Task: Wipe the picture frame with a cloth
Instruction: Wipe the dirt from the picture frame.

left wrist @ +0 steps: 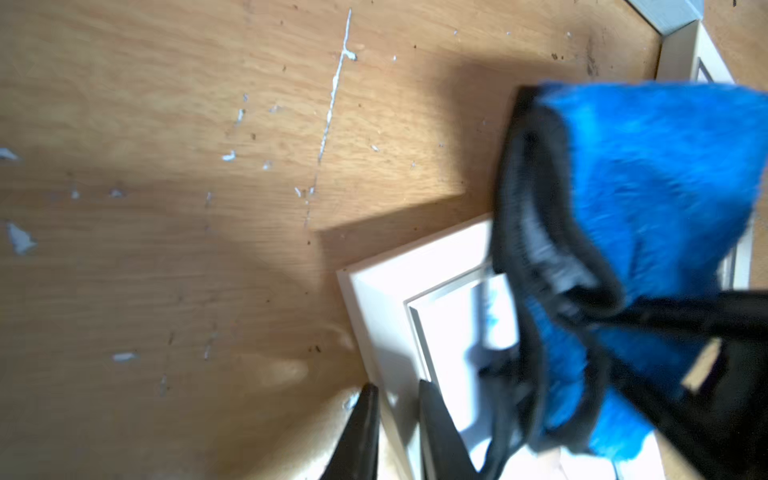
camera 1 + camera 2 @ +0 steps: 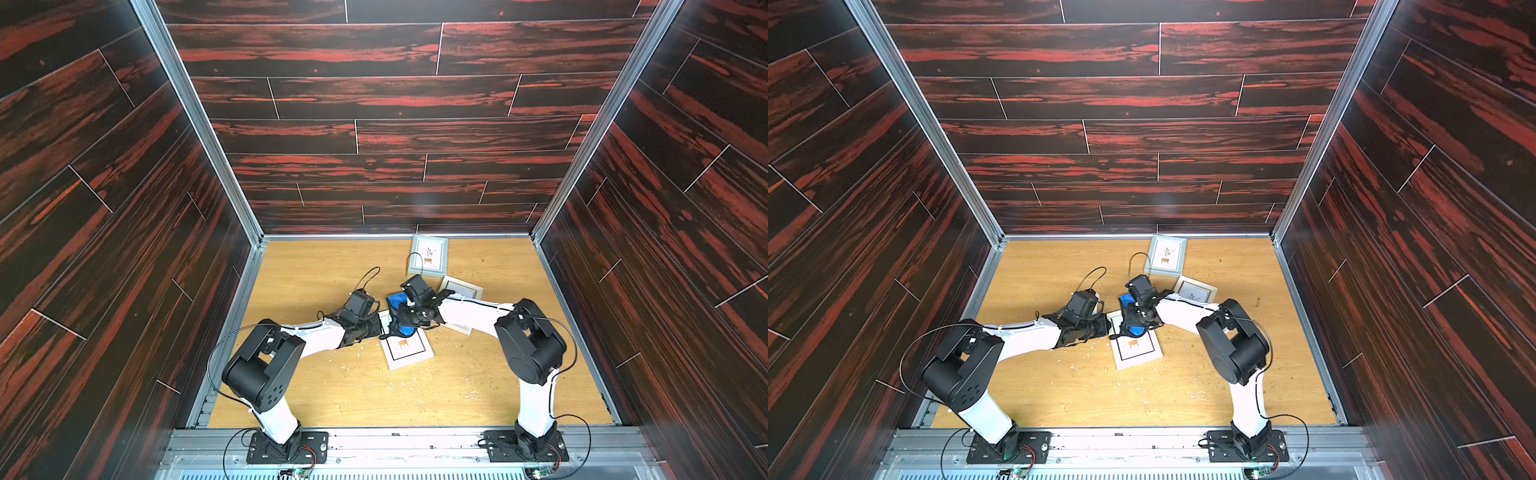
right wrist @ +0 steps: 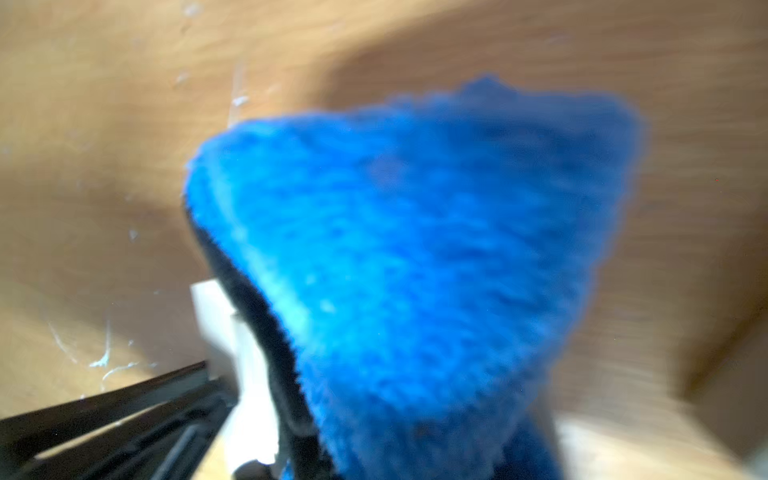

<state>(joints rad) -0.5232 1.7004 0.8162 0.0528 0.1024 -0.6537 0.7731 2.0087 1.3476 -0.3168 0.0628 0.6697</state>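
Left gripper [image 1: 397,386]: fingers nearly together, straddling the border of the white picture frame [image 2: 409,353]. Right gripper [image 2: 402,319]: closed tight on the bunched blue cloth [image 2: 397,300], which hangs over that frame's far end. Surface and room: light wood table [image 2: 332,395] strewn with pale flecks [image 1: 20,239], enclosed by dark red-streaked plank walls [image 2: 374,104]. Count: two grippers, one cloth, three frames, being the white one, a grey-blue frame [image 2: 430,255] and a cream frame [image 2: 463,289].

Top cams overhead; wrist cams close, share cloth [image 1: 648,199].
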